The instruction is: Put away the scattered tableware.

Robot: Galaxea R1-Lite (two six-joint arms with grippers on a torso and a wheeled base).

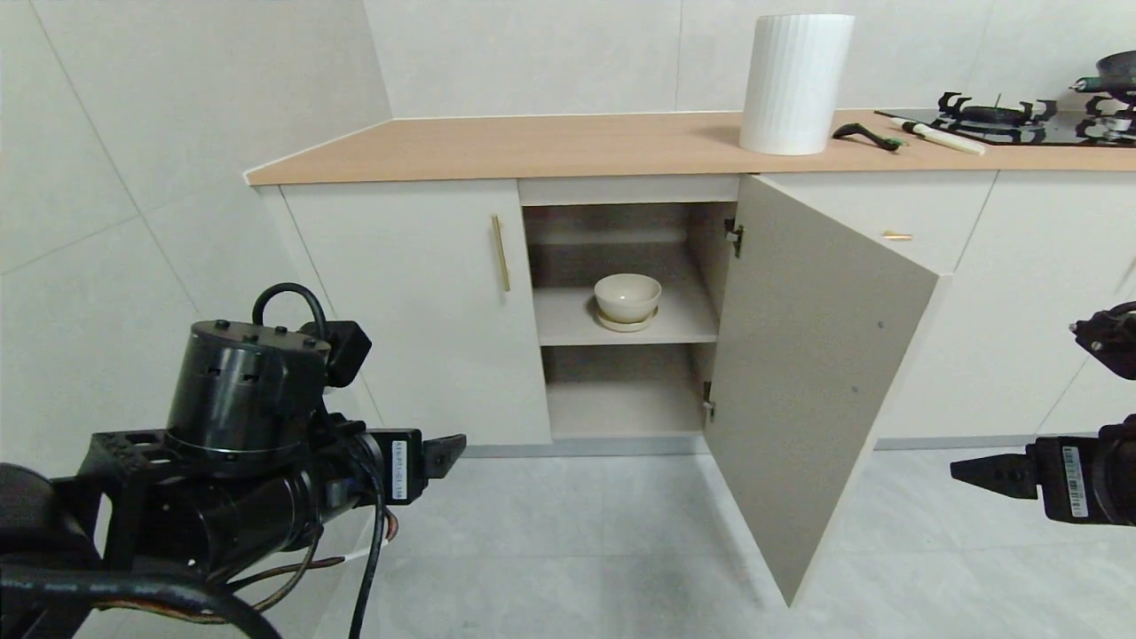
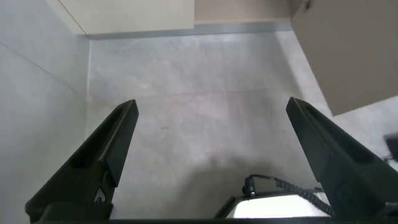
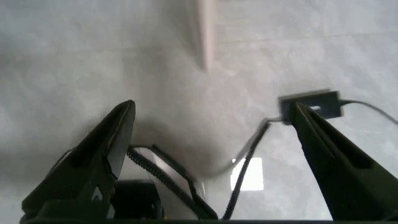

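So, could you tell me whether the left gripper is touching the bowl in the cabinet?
Apart. The head view shows the left gripper over the floor outside the cabinet, while the bowl sits on the middle shelf inside.

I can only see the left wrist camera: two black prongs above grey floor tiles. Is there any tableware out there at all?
Observer: Yes. A round cream ceramic bowl sits on a small matching plate on the middle shelf of a white cabinet.
Operator: Is the other arm holding anything?
Observer: No. The right gripper is open and empty, low over the floor, to the right of the open cabinet door.
Operator: Anything on top of the cabinet?
Observer: A tall white ribbed cylinder stands on the wooden countertop, with a black-handled tool beside it.
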